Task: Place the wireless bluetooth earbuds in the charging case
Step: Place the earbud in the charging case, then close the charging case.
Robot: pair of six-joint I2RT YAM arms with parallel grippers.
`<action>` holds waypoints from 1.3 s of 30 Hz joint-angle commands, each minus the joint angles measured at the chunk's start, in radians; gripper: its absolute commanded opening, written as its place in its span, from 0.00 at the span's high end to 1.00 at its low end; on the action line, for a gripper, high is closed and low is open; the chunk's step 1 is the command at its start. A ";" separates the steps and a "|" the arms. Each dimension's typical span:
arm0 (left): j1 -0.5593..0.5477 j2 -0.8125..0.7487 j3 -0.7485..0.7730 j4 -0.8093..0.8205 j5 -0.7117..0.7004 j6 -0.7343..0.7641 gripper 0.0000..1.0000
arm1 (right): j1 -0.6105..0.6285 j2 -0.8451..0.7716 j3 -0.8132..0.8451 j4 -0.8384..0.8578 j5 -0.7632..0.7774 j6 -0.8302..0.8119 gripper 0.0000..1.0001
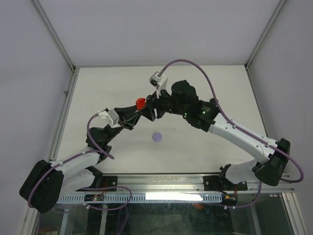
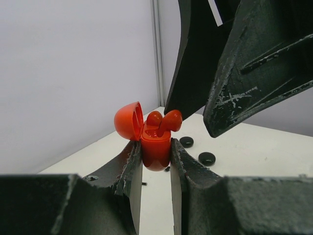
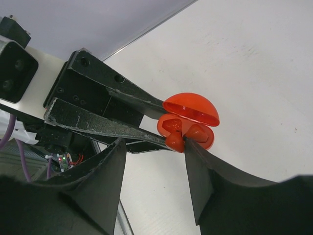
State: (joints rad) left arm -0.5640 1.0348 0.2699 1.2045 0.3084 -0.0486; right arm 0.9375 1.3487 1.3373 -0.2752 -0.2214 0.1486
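My left gripper (image 2: 155, 155) is shut on the red charging case (image 2: 155, 149) and holds it upright above the table with its lid (image 2: 128, 120) open. Two red earbuds (image 2: 168, 122) sit in the case. One (image 3: 172, 125) is seated; the other (image 3: 176, 141) sticks out at a tilt. My right gripper (image 3: 152, 155) is open, right at the case, with one fingertip (image 3: 191, 148) touching the tilted bud. From above, the case (image 1: 141, 103) shows between my left gripper (image 1: 137, 113) and my right gripper (image 1: 152, 106).
Two black round discs (image 2: 186, 142) (image 2: 207, 158) lie on the white table behind the case. A lilac disc (image 1: 157, 137) lies near the table's middle. Grey walls and a metal frame rail (image 1: 66, 105) bound the table.
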 commanded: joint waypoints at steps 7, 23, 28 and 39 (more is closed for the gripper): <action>-0.010 0.005 0.014 0.050 0.011 -0.024 1.00 | -0.003 -0.007 0.065 0.024 -0.142 -0.011 0.49; -0.010 -0.062 -0.002 -0.093 0.076 -0.015 0.99 | -0.054 -0.036 0.078 -0.027 -0.126 -0.051 0.45; -0.009 -0.068 -0.025 -0.093 0.183 -0.058 0.99 | -0.144 -0.042 0.082 -0.076 -0.312 -0.074 0.39; -0.010 -0.030 -0.026 0.036 0.293 -0.153 0.99 | -0.229 0.022 0.003 -0.017 -0.644 -0.030 0.25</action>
State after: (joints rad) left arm -0.5644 0.9890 0.2447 1.1320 0.5507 -0.1379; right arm 0.7097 1.3529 1.3521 -0.3527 -0.6907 0.1024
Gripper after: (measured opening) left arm 0.241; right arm 0.742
